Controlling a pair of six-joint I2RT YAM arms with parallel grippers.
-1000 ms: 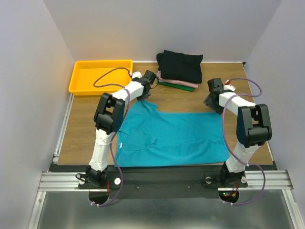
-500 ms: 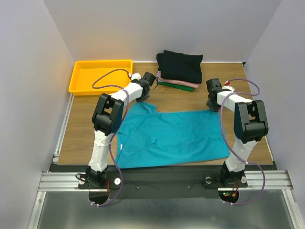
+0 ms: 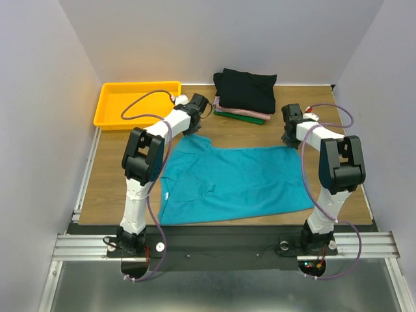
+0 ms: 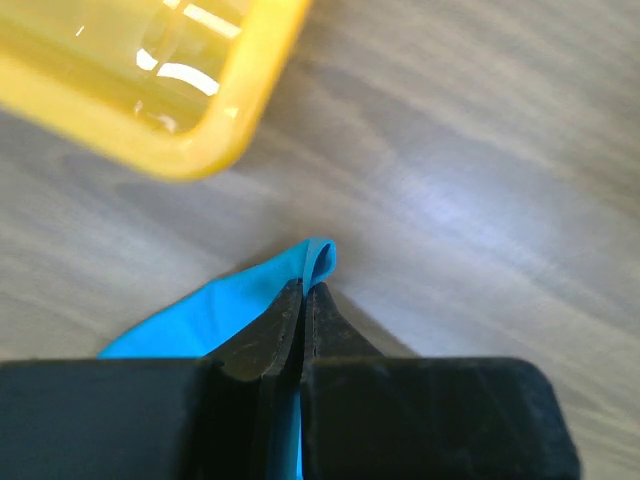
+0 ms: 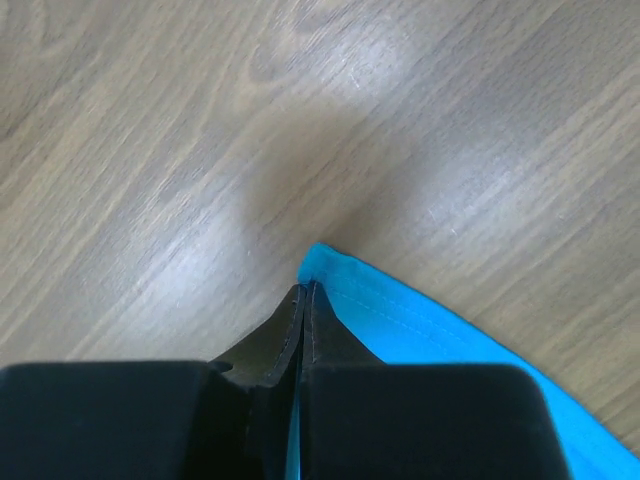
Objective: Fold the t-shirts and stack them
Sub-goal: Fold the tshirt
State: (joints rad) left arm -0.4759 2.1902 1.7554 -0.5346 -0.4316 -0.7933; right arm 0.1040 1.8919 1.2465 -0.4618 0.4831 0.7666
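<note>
Teal t-shirt (image 3: pixel 234 179) spans between left tool (image 4: pixel 303 292) and right tool (image 5: pixel 303 292), each pinching a far corner.

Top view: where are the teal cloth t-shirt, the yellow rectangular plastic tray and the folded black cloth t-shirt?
Teal cloth t-shirt (image 3: pixel 234 182), top view, middle of its spread body.
Yellow rectangular plastic tray (image 3: pixel 116 103), top view, bare floor inside.
Folded black cloth t-shirt (image 3: pixel 247 88), top view, its upper face.

Lab test booth: bare grey walls (image 3: pixel 214 32), aluminium mounting rail (image 3: pixel 78 247)
</note>
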